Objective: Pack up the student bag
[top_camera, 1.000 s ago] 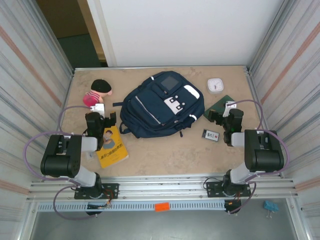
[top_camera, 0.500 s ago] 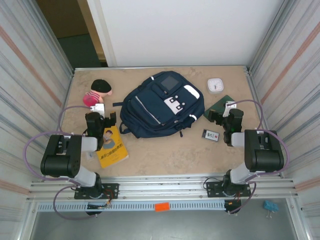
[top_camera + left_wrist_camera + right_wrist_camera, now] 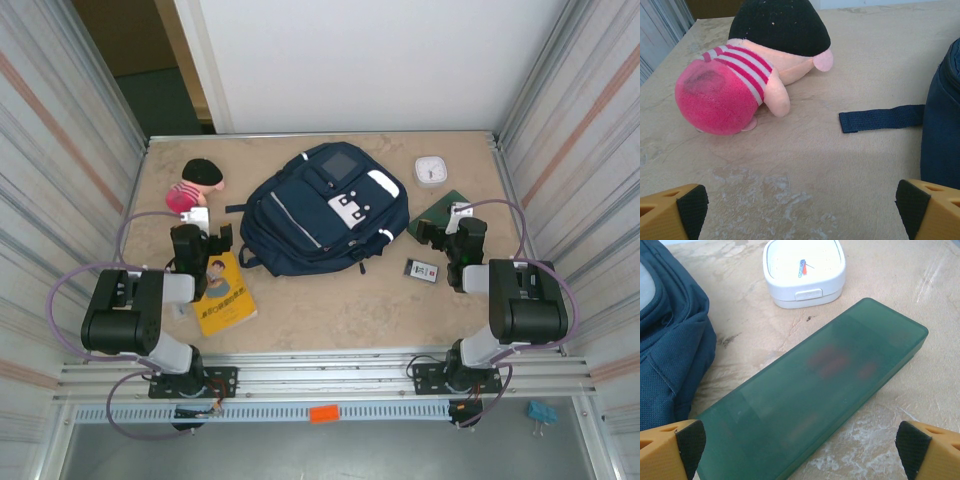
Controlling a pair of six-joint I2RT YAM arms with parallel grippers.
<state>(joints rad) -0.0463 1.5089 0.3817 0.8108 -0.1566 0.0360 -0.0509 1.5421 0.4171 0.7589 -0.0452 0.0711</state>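
Overhead, arms: Both arms sit folded low at the near edge of the table [image 3: 330, 310], forearms reaching forward. The left gripper [image 3: 200, 235] and right gripper [image 3: 448, 235] each have their fingers spread wide and hold nothing.
Overhead, bag: The student bag [image 3: 322, 222] lies flat between the two grippers and touches neither.
Overhead, left side: A plush doll [image 3: 195, 185] lies just ahead of the left gripper. A yellow book [image 3: 222, 293] lies behind it, partly under the arm.
Overhead, right side: A green case [image 3: 437, 213] lies just ahead of the right gripper and a white clock [image 3: 432, 169] farther ahead. A small card [image 3: 421, 269] lies behind and to its left.
Left wrist: The fingertips [image 3: 690, 202] stand far apart over bare table. The plush doll [image 3: 745, 70] lies on its side ahead and to the left. Ahead and to the right, a dark strap [image 3: 880, 118] lies flat, running from the student bag [image 3: 942, 135] beside the right fingertip.
Right wrist: The green case [image 3: 815, 395] runs diagonally forward from between the spread fingertips [image 3: 690, 440], with blurred reddish shapes visible through its lid. This close view also brings out the red hand of the white clock [image 3: 804, 270], which is too small to read from overhead. The student bag [image 3: 670, 340] bulges at the left.
Since a second ago: Arms, grippers and objects are all unmoved.
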